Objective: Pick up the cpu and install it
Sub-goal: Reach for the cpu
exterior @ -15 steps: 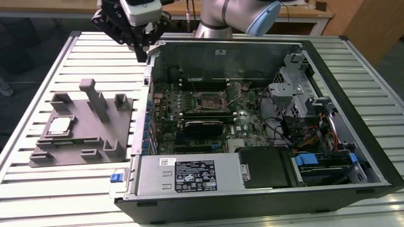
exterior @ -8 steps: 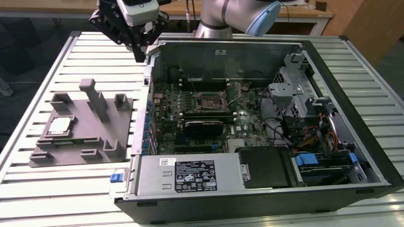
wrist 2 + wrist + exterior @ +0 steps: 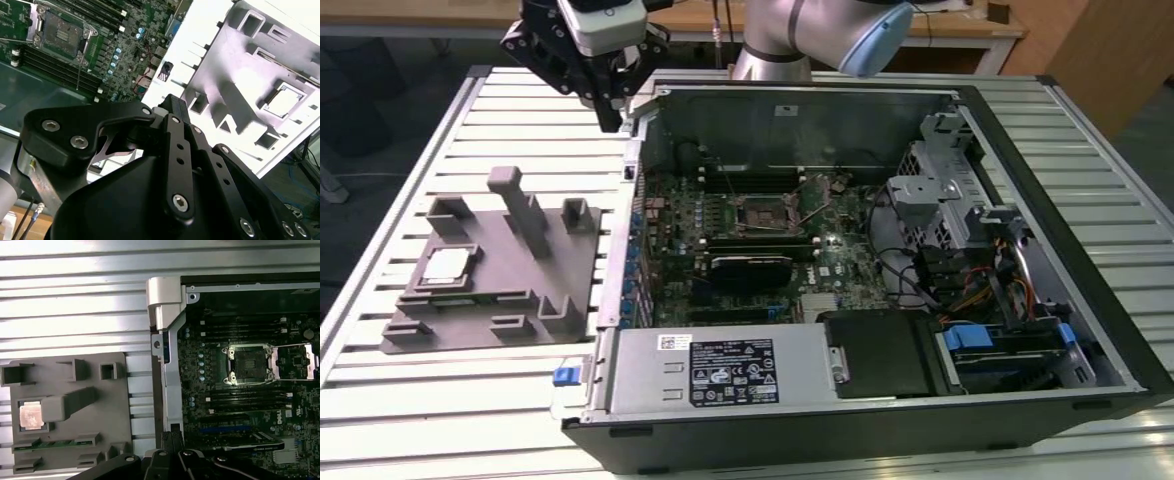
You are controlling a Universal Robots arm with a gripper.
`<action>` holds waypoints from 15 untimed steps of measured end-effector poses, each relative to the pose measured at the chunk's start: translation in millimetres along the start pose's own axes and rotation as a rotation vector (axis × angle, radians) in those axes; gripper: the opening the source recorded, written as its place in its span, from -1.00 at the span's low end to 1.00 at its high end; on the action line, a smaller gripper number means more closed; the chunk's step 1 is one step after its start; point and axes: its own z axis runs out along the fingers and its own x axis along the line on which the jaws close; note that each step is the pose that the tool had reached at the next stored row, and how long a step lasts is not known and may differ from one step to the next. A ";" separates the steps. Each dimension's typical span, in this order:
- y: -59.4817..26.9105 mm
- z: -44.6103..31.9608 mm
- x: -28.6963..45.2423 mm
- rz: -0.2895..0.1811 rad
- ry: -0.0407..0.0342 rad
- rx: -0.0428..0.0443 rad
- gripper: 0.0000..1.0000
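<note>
Lying flat with its shiny top facing up, the cpu (image 3: 447, 265) sits in a shallow square pocket of the grey block (image 3: 520, 300). It is on the side of the block toward the exterior view's left. The cpu is square, so it has no long side, and its edges run the same way as the edges of the block. It also shows in both wrist views (image 3: 31, 416) (image 3: 285, 100), where the light makes its top look very bright. The block rests on the table (image 3: 400, 400) made of metal slats, just beside the open computer case (image 3: 1067, 330), on the exterior view's left of it. Inside the case is the green board (image 3: 841, 250), and in its middle is the dark square socket (image 3: 761, 213) with its metal lid (image 3: 297, 361) flipped open. The gripper (image 3: 611, 122) hangs up high over the corner of the case wall nearest the block, pointing down. Its two fingers are pressed together and hold nothing. It is well apart from the cpu and touches nothing.
</note>
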 end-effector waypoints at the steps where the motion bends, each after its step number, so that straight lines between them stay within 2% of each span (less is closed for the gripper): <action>1: 0.0 0.0 0.6 0.000 0.0000 0.0000 -0.79; 15: -0.6 0.2 8.0 0.000 0.0011 0.0001 -0.79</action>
